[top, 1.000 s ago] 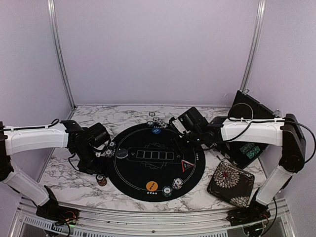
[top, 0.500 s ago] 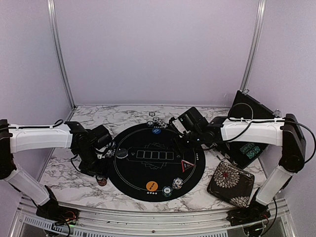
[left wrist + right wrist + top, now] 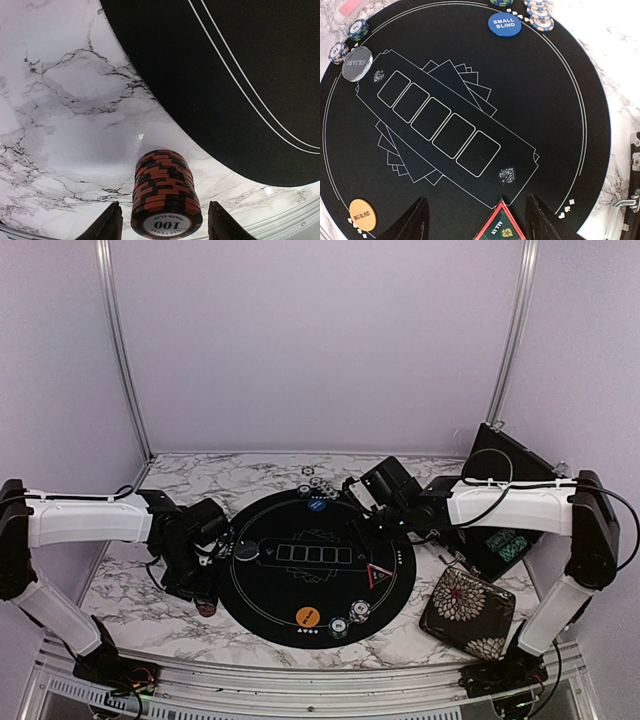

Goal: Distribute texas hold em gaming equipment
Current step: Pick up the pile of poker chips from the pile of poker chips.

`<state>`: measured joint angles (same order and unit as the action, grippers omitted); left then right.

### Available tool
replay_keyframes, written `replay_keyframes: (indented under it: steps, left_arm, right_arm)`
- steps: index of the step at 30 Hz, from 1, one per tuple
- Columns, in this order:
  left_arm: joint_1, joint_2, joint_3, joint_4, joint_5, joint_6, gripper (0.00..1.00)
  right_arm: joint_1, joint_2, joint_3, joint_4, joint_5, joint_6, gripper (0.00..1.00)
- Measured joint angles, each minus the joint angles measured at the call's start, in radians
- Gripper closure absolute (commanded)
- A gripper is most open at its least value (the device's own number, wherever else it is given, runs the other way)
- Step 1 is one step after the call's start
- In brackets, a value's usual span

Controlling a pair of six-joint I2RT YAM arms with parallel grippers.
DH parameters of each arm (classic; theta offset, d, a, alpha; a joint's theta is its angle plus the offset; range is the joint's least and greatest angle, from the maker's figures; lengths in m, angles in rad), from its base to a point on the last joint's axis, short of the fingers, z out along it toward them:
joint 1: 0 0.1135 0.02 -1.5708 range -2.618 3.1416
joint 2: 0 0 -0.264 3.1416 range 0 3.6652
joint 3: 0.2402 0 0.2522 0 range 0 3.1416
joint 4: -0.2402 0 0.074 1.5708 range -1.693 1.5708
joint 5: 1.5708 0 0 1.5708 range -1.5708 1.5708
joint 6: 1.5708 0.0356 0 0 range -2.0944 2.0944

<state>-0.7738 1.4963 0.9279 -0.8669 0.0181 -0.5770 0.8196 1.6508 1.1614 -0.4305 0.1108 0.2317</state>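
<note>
step: the left gripper (image 3: 165,220) is taking up the red chip stack (image 3: 165,200) that stands on the marble (image 3: 65,100), just off the mat's (image 3: 240,75) left edge; this is a judgement from how things lie.
left gripper: fingers stand either side of the stack, a thin gap showing on each side; I cannot tell whether they grip it yet.
right gripper: right gripper (image 3: 475,222) hangs with jaws apart and empty over the mat's right half, the triangle (image 3: 499,227) between its fingertips below.
next move: likely close on the stack squarely, lift it straight so the chips do not spill, and carry it onto the mat to a seat lacking chips.
already on mat: small blind disc (image 3: 504,24) and chips (image 3: 540,12) at the far edge, dealer disc (image 3: 357,63) at the left, big blind disc (image 3: 362,215) and chips (image 3: 350,615) at the near edge.
left wrist only: the stack's orange-and-black striping and its "100" face; overhead it is a dark speck (image 3: 205,607) half under the gripper.
right wrist only: the disc lettering.
overhead only: both arms at once.
</note>
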Motion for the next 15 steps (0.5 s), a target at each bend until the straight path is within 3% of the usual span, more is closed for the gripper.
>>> replay_keyframes:
  steps: [15]
  left_arm:
    - [-0.004, 0.011, -0.001, 0.010, 0.000, 0.001, 0.46]
  right_arm:
    - [0.000, 0.000, 0.000, 0.000, 0.004, 0.000, 0.37]
